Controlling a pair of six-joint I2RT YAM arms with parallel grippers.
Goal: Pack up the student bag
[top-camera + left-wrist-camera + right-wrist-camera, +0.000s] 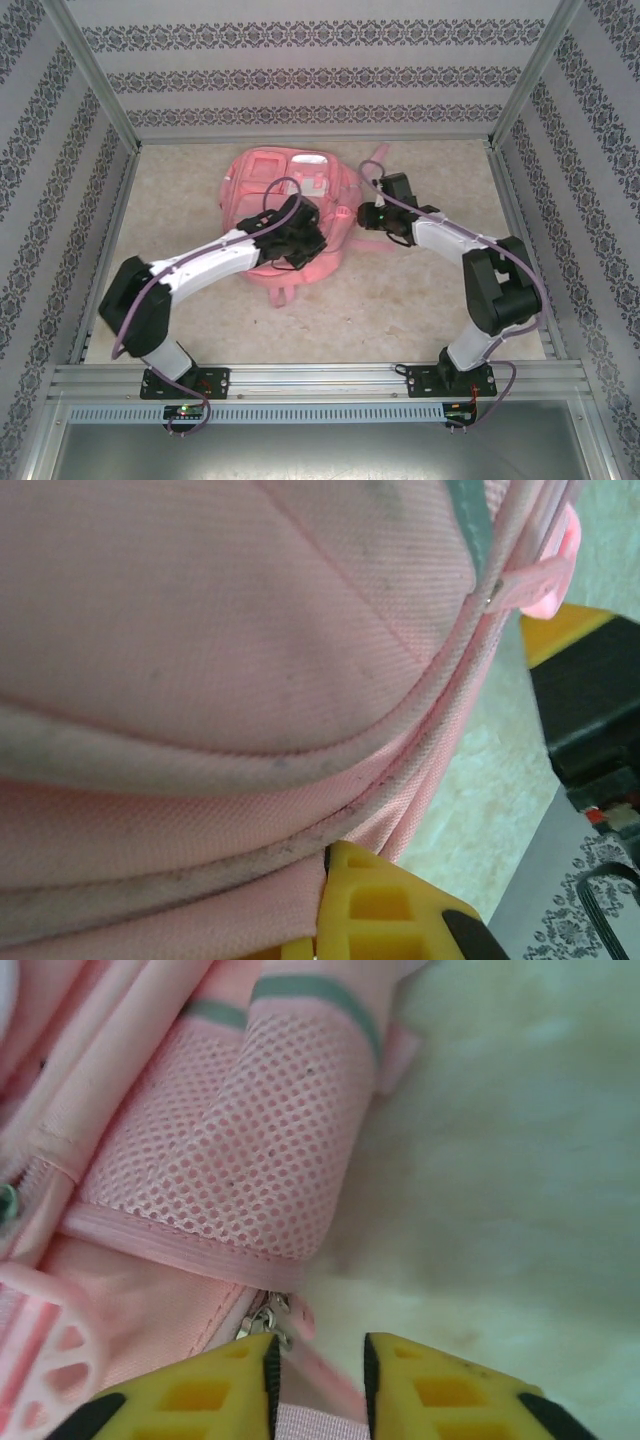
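The student bag [300, 175], a large pink backpack, lies flat in the middle of the table. My left gripper [305, 245] rests on its near part, shut on a fold of the pink fabric [220, 630] beside a piped seam, with the yellow fingers [322, 920] pinching it. At the bag's right side is my right gripper [365, 212]; its jaws [318, 1380] stand apart. A blurred pink zipper pull strap [310, 1425] lies loose between them, just below the metal slider [265, 1322] and the mesh side pocket [240, 1150].
A pink strap [375, 160] trails from the bag's far right corner. Patterned walls [300, 80] and an aluminium frame enclose the beige table [180, 190]. The right arm's black body [590, 710] is close beside the left gripper.
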